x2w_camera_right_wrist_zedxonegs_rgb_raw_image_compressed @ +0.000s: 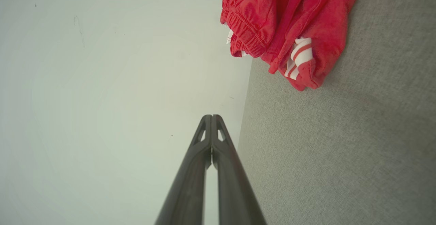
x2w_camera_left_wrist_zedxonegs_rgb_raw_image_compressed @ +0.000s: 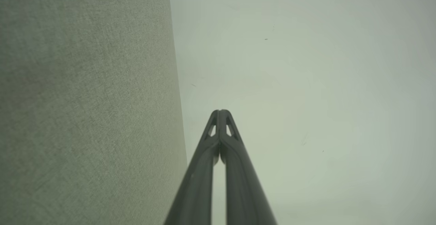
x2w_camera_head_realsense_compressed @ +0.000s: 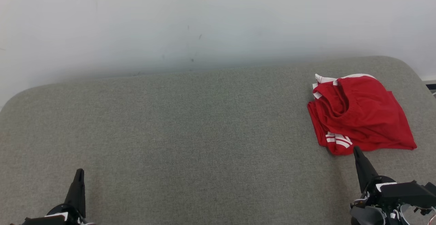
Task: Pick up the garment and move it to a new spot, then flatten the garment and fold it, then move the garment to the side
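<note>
- While one red garment [x2w_camera_head_realsense_compressed: 361,116] lies bunched on the far right part of one grey cushion [x2w_camera_head_realsense_compressed: 190,126], two grippers sit low at the near edge, and neither holds anything.
- One garment: it rests wholly on the cushion, close to the far edge. It has white stripes at its near left corner and white trim along its far side. A gathered elastic band shows in the right wrist view.
- Left gripper [x2w_camera_head_realsense_compressed: 79,172]: its two fingers are pressed together tip to tip and hold nothing. It is well apart from the garment, at the lower left of the head view.
- Right gripper [x2w_camera_head_realsense_compressed: 356,149]: its two fingers are likewise pressed together and hold nothing. The tip points toward the striped corner, near it but apart.
- One pale wall [x2w_camera_head_realsense_compressed: 170,20] stands behind the cushion, marked with a few dark specks.
</note>
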Available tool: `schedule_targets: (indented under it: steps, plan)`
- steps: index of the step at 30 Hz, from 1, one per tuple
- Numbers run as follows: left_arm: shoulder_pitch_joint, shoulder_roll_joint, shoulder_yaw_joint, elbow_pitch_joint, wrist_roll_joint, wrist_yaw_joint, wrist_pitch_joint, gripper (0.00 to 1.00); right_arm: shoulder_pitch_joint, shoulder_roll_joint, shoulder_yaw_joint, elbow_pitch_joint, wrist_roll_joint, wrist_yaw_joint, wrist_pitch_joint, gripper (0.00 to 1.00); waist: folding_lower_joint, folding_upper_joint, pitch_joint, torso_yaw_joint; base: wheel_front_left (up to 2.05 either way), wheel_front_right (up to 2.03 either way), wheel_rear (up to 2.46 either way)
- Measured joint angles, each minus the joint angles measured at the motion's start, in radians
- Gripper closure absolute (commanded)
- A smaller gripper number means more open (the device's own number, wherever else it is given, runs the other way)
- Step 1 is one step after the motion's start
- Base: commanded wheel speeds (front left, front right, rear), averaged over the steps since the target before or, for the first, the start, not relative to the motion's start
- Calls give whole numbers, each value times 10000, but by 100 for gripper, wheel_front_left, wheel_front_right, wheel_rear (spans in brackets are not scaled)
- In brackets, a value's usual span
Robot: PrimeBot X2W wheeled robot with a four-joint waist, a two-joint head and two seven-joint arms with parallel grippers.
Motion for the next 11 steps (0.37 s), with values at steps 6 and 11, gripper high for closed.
schedule_targets:
  steps: [6, 11]
  plan:
    - [0, 0, 0, 0, 0, 0, 0, 100, 0, 0, 0, -2, 0, 0, 0, 100, 0, 0, 0, 0, 0, 0, 0]
    - [0, -2, 0, -2, 0, 0, 0, 100, 0, 0, 0, -4, 0, 0, 0, 100, 0, 0, 0, 0, 0, 0, 0]
